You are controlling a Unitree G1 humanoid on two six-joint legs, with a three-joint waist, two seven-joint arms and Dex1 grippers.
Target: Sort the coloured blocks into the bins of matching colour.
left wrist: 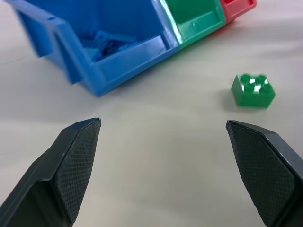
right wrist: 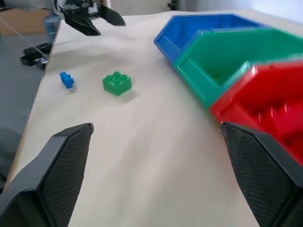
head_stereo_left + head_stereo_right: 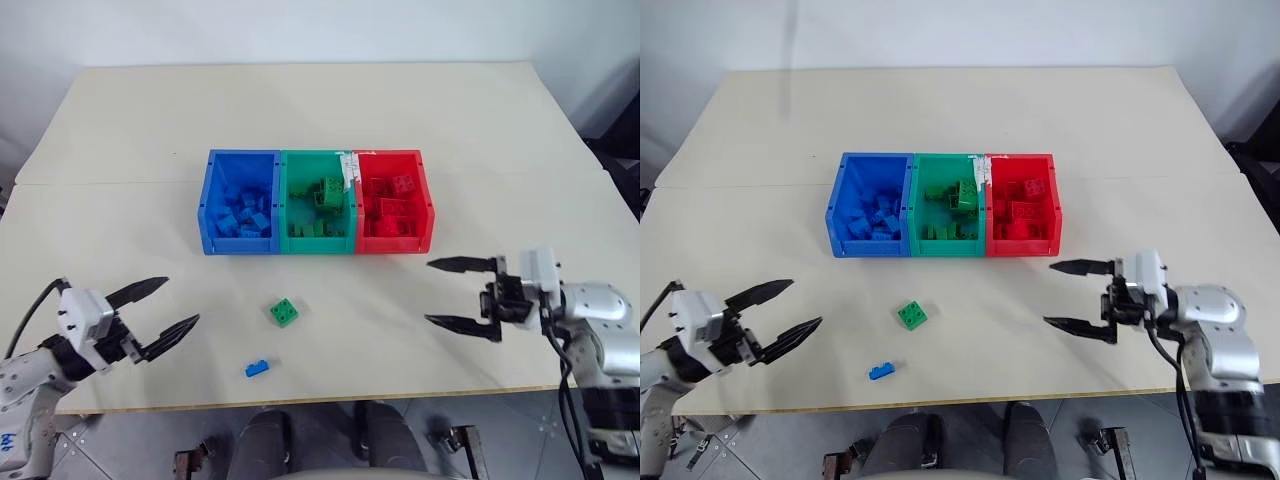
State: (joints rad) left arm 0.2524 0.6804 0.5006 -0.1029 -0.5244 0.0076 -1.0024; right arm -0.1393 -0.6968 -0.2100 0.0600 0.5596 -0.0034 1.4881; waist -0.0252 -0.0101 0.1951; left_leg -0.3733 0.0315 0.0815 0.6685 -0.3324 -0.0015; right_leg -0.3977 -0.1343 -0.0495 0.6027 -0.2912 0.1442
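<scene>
1. L hand (image 3: 165, 308): fingers wide apart, holding nothing, low over the worktop (image 3: 120, 150).
2. R hand (image 3: 447, 294): fingers also wide apart, empty, pointing across toward the L hand.
3. Two blocks not sorted yet. Green block (image 3: 284, 312) lies on the worktop between the 2 hands, nearer the L one. Blue block (image 3: 258, 368) lies near the L hand's tips, close to the worktop's front edge.
4. Bins sit in a row past both hands: blue bin (image 3: 212, 200), green bin (image 3: 284, 200), red bin (image 3: 425, 200). All have blocks in them already.
5. What could go wrong, I think: blue block is tiny & near the edge, so a bump from a finger could knock it off.
6. Also, both hands going for the green block at once could crash.
</scene>
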